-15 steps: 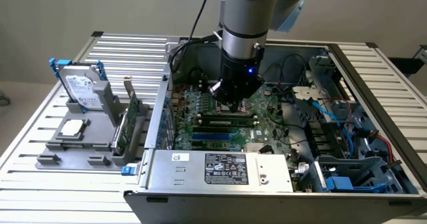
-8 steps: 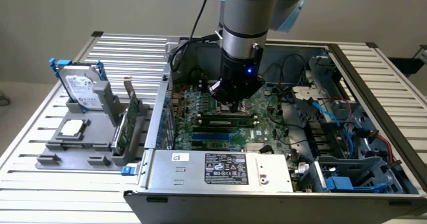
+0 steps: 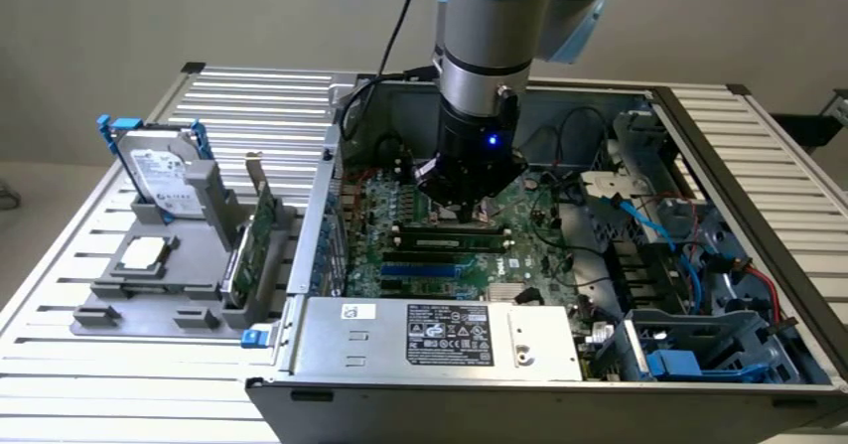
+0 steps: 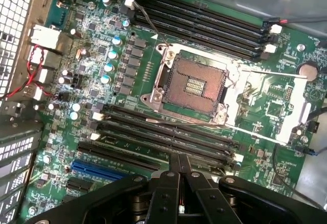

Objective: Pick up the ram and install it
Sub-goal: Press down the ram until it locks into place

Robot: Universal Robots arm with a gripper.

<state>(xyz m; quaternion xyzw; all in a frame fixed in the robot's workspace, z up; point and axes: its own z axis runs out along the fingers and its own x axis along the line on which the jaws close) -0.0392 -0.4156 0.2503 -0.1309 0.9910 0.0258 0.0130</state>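
Closing to no visible gap, the black two-finger claw [image 4: 180,169] hangs tips-down just over the long, narrow dark-green ram stick [image 3: 451,233]. The stick stands in a motherboard slot beside the open silver-framed CPU socket [image 4: 196,86]. Judged: seating step; it calls for a straight, even downward push.

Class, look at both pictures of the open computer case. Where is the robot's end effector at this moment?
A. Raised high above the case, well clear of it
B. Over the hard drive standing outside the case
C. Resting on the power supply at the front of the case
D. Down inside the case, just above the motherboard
D: in the exterior view the end effector is down inside the case, directly over the green motherboard near its memory slots.
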